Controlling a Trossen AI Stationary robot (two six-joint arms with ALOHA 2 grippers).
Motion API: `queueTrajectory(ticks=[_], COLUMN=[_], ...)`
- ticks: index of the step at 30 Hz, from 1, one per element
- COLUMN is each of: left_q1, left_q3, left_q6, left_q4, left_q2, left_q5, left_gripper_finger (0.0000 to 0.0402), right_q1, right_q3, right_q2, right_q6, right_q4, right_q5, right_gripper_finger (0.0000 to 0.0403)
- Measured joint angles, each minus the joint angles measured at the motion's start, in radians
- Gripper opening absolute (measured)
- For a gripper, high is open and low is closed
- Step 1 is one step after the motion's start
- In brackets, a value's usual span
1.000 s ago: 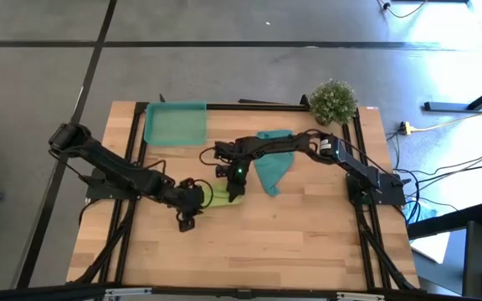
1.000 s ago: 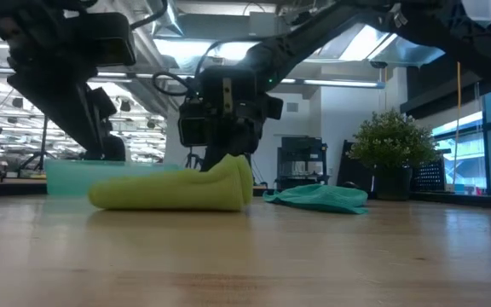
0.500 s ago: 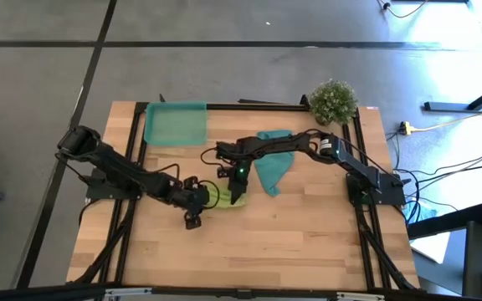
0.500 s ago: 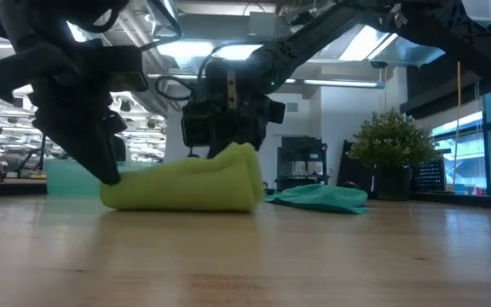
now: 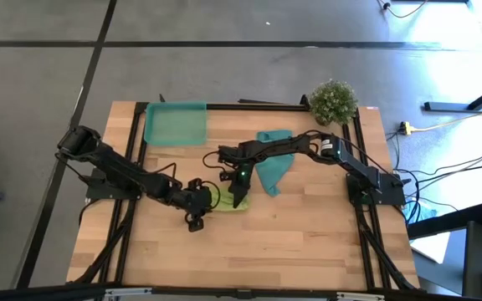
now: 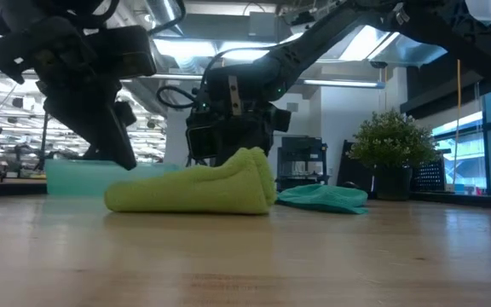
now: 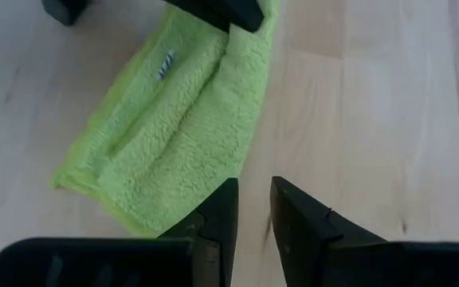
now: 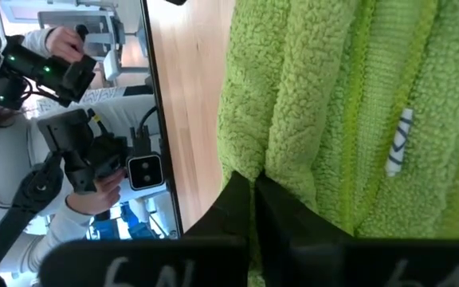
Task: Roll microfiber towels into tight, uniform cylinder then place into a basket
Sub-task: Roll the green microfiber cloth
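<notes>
The lime-green fluffy microfiber towel [image 5: 227, 199] lies near the middle of the wooden bench [image 5: 308, 242] as a loose, folded roll, thicker at one end than at the other. The right tool [image 5: 238, 197] is closed on the thick end of this roll; in the right wrist view its two fingers are pressed together with a fold of green cloth between them. The left tool [image 5: 196, 206] is at the thin end. In the left wrist view its fingers [image 7: 221, 209] stand almost together with only a narrow gap, and they hold nothing; the edge of the towel is just beside them.

The main risk, I think, is that the roll opens. Only one fold seems pinched, so if the right arm lifts now, the outer layers could hang down and unwind. The roll is also not uniform, and the thin end may flatten if the left tool pushes it without gripping.

The shallow translucent teal-green plastic basket [image 5: 175, 124] is at the far left corner, well apart from the roll, so the carry is long and gives time for slipping. The smaller teal cloth [image 5: 271, 167] lies flat, just beside the right arm, and the arm could drag it along.
</notes>
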Motion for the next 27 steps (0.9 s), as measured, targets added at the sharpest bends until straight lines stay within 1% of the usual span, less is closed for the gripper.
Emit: queueTrajectory(ticks=[3, 7, 11, 13, 18, 22, 24, 27], left_q1=[0.001, 0.002, -0.008, -0.019, -0.024, -0.021, -0.021, -0.022], left_q3=[0.0, 0.0, 0.0, 0.0, 0.0, 0.0, 0.0, 0.0], left_q6=[0.009, -0.034, 0.034, 0.07, 0.087, 0.098, 0.1, 0.11], left_q4=[0.003, 0.003, 0.001, -0.007, -0.026, -0.023, -0.023, -0.024], left_q2=[0.0, 0.0, 0.005, 0.02, 0.042, 0.042, 0.043, 0.055], left_q5=[-0.023, -0.048, -0.012, -0.017, -0.116, -0.163, -0.158, -0.116], left_gripper_finger=[0.0071, 0.0071, 0.0071, 0.0071, 0.0071, 0.0071, 0.0071, 0.0071], right_q1=[0.0, 0.004, 0.004, 0.004, 0.004, 0.004, 0.004, 0.004], right_q3=[0.0, 0.0, 0.0, 0.0, 0.0, 0.0, -0.001, -0.001], right_q2=[0.0, 0.001, 0.002, 0.002, 0.002, 0.003, 0.003, 0.003], right_q6=[-0.001, -0.002, -0.005, -0.005, -0.006, -0.006, -0.006, -0.007], right_q4=[0.002, 0.002, 0.002, 0.002, 0.002, 0.002, 0.002, 0.003], right_q5=[0.003, 0.006, 0.007, 0.007, 0.008, 0.008, 0.009, 0.009], right_gripper_finger=[0.0006, 0.0006, 0.0006, 0.0006, 0.0006, 0.0006, 0.0006, 0.0006])
